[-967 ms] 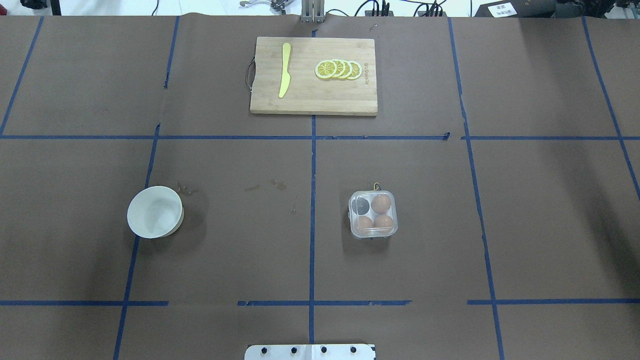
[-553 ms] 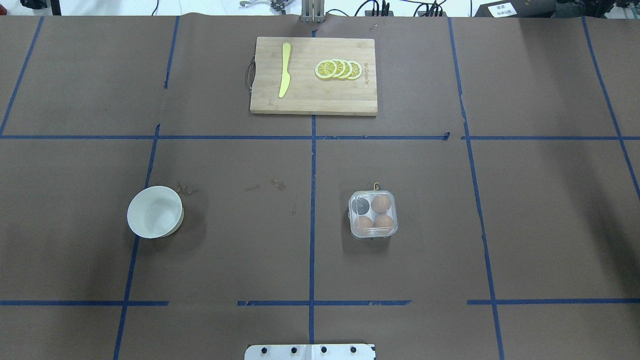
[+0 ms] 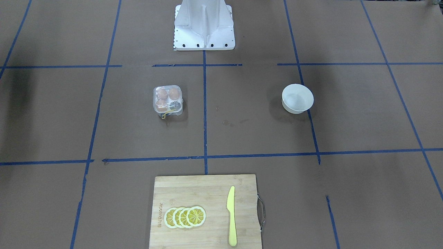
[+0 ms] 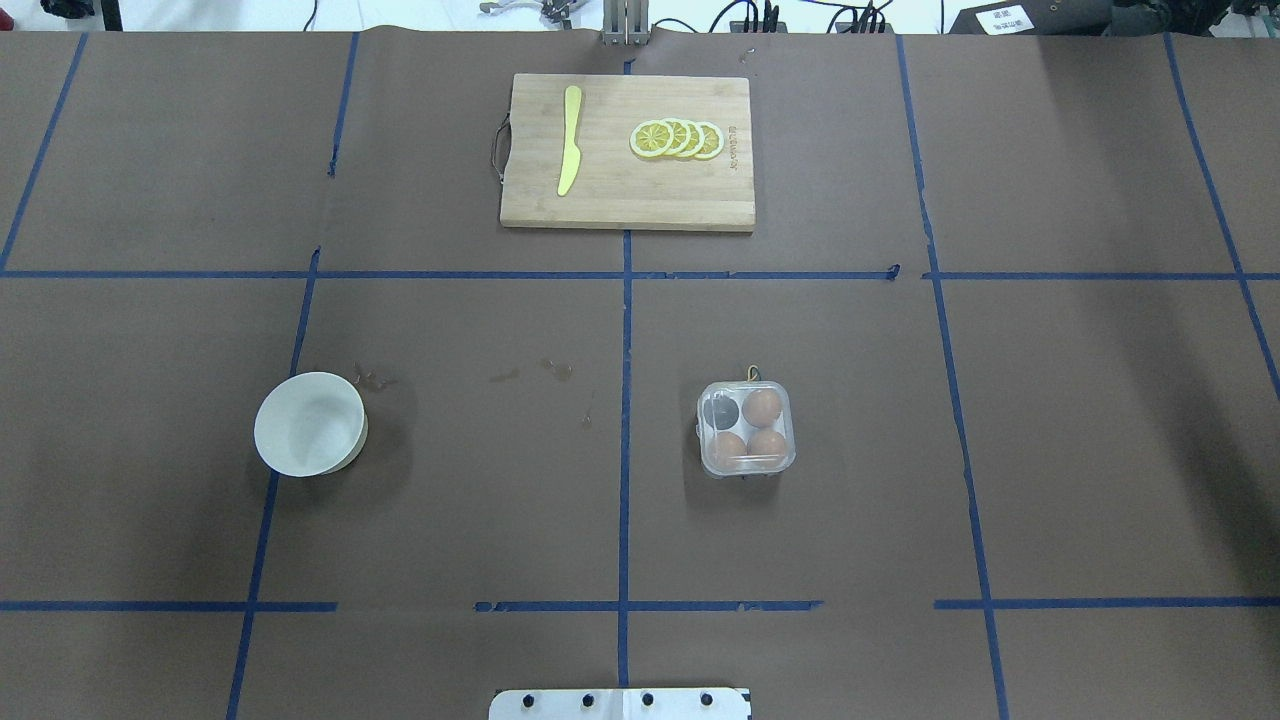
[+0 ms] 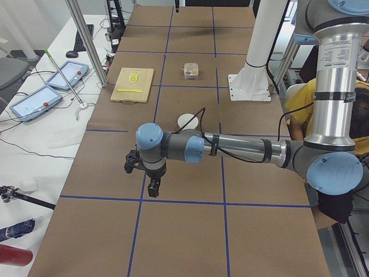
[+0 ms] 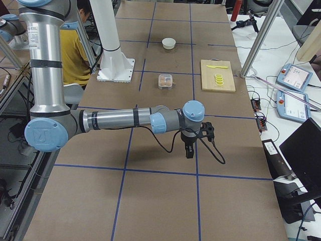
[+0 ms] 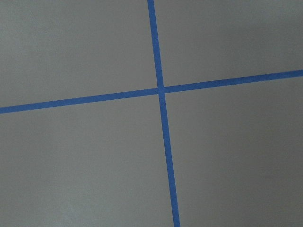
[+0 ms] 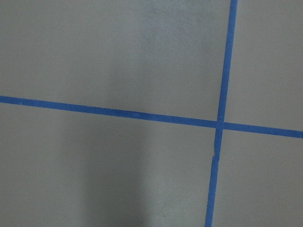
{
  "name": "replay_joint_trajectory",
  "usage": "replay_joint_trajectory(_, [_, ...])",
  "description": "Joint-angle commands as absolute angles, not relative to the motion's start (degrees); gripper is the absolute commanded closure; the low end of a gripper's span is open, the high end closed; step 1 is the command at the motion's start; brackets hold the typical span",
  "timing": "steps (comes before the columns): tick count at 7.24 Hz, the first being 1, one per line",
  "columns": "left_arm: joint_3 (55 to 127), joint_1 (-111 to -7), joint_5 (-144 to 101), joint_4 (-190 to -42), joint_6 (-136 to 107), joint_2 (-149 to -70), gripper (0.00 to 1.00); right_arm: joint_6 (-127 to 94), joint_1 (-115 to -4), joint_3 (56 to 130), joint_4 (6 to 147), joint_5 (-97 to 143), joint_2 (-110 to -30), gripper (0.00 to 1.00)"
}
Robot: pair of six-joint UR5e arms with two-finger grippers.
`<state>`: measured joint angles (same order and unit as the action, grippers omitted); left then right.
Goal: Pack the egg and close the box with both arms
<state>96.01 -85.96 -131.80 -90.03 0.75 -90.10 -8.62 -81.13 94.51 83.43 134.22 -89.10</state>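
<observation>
Overhead: nothing has shifted in the past second. The box (image 4: 746,428) sits right of centre on the counter (image 4: 450,500), three eggs (image 4: 762,407) inside and one cell dark, so packing looks either finished or not begun. The front view adds that the lid seems down. Only the side views show the arms: left claw (image 5: 152,189) and right claw (image 6: 189,149) hang well apart from the box; whether spread or pressed together, I cannot tell. Wrist views show only blue tape (image 7: 161,91).

- My overhead and front cameras face each other above the tabletop (image 4: 450,500), sharing the box (image 4: 747,428).
- Side cameras look in from opposite ends.
- Wrist cameras sit close over blue tape (image 7: 161,90).
</observation>
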Motion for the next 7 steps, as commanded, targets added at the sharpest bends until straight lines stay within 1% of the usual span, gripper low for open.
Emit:
replay_joint_trajectory(1, [96.41,-86.04,-131.75,-90.17,0.97,-90.62,0.0,-8.35,-81.12,93.53,83.23,135.53,-88.69,0.0])
replay_joint_trajectory(4, [96.16,-85.96,-131.84,-90.09,0.88,-91.92,0.0,-8.79,-80.07,93.6,83.23,135.88,-88.06,0.0])
replay_joint_trajectory(7, [96.77,-86.04,-131.92,-90.09,0.97,-92.89,0.0,-8.79,-80.07,90.54,83.15,137.64,-86.93,0.0])
